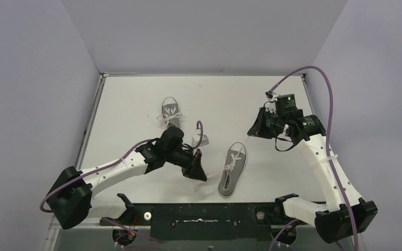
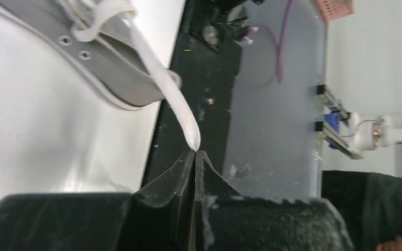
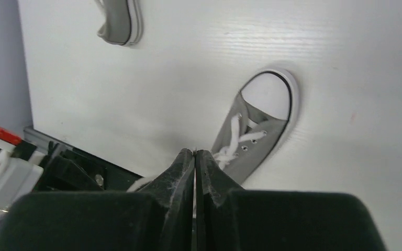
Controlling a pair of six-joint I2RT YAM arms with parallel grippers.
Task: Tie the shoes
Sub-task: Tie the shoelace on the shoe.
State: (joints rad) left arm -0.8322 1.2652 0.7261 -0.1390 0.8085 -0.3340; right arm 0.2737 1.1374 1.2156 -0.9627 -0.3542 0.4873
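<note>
Here, two grey canvas sneakers with white sole edges lie well apart on the white table [image 1: 131, 99], and two arms reach over it, one to each side. Taking the overhead view as a clock face centred on the table, the far sneaker [image 1: 170, 111] sits at about 11 o'clock with its white laces bunched loosely on top. The near sneaker [image 1: 232, 172] sits at about 5 o'clock, its white toe cap pointing towards 12 and its grey opening towards the black rail [image 1: 204, 214] at 6. Two lace strands are drawn out of this near sneaker, one towards each gripper. The left gripper [image 2: 195, 151], at about 6 o'clock just beside the shoe's 9 o'clock side, has its two fingers pressed fully together on one lace end [image 2: 187, 123]. That flat white strand runs taut from the eyelets straight into the tips. The right gripper [image 3: 194, 152] hangs above the table at about 2 o'clock, and its two fingers are squeezed almost together with only a slight gap. From overhead, a second lace [image 1: 244, 143] shows as a thin white line rising from the toe end of the near sneaker up to those tips. In the right wrist view the fingers themselves hide where it is pinched. Neither gripper touches the far sneaker.
</note>
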